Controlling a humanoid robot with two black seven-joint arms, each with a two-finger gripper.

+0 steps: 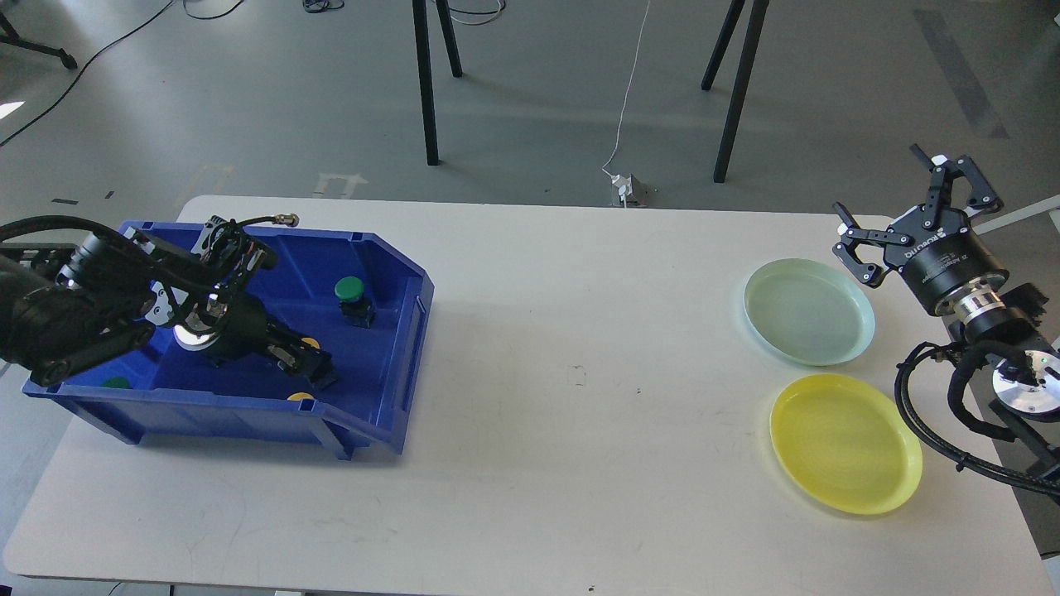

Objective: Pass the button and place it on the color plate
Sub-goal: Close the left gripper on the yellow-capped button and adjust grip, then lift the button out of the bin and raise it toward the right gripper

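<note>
A green button (349, 289) on a black base stands in the blue bin (389, 273) at the table's left. My left gripper (308, 364) reaches low inside the bin, right by a yellow button (311, 342) that its dark fingers partly hide. I cannot tell its fingers apart or whether they hold anything. Another yellow button (300, 396) and a green one (116, 382) peek over the bin's front wall. A pale green plate (808, 311) and a yellow plate (845, 443) lie at the right. My right gripper (879, 186) is open and empty above the table's far right corner, just beyond the green plate.
The white table (563, 414) carries the bin at the left and the two plates at the right. Black stand legs (426, 83) and a white cable (629, 99) are on the floor behind the table. My right arm's cables (936, 430) hang past the right edge.
</note>
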